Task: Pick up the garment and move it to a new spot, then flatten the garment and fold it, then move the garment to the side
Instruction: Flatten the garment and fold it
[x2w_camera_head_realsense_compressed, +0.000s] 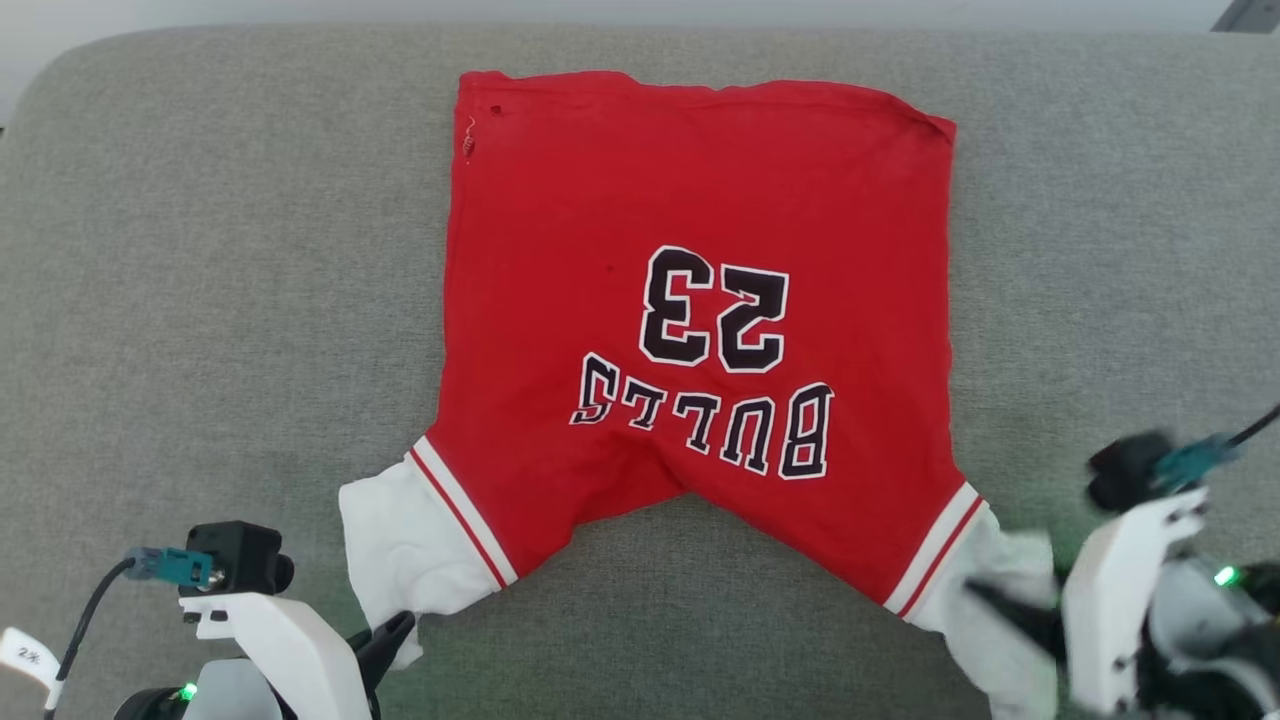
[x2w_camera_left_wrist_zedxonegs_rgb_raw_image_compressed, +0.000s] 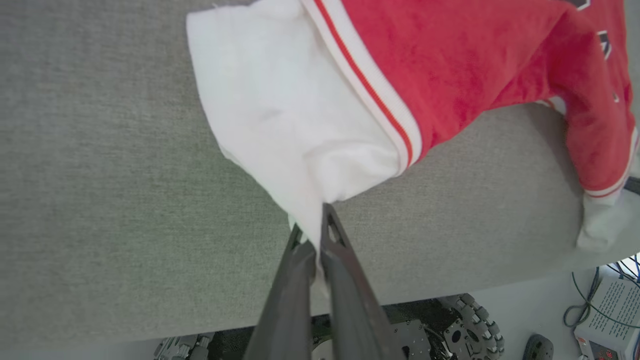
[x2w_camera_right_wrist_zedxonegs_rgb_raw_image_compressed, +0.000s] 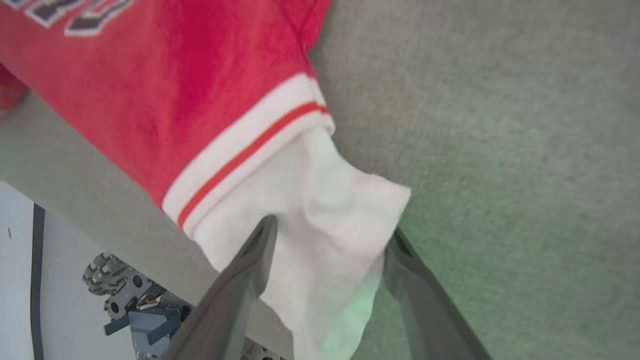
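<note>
**Inspector A:** Reading the print first: what did the garment (x2w_camera_head_realsense_compressed: 700, 180) carry?

**Inspector B:** Black letters edged in white, "BULLS" (x2w_camera_head_realsense_compressed: 705, 415), alongside the number "23" (x2w_camera_head_realsense_compressed: 715, 308), both upside down in the head view. The body was thin red knit, with white bands carrying a red stripe and plain white sleeves.

**Inspector A:** Position?

**Inspector B:** It lay spread flat at the middle of the grey woven surface (x2w_camera_head_realsense_compressed: 200, 250), sleeves toward the surface's near edge.

**Inspector A:** Fingers?

**Inspector B:** The left gripper (x2w_camera_left_wrist_zedxonegs_rgb_raw_image_compressed: 312, 222), at that near edge, was closed tight, pinching the tip of one white sleeve (x2w_camera_left_wrist_zedxonegs_rgb_raw_image_compressed: 270, 100). The right gripper (x2w_camera_right_wrist_zedxonegs_rgb_raw_image_compressed: 331, 227) stood wide apart, its fingers flanking the other sleeve (x2w_camera_right_wrist_zedxonegs_rgb_raw_image_compressed: 340, 200) without clamping it.
</note>
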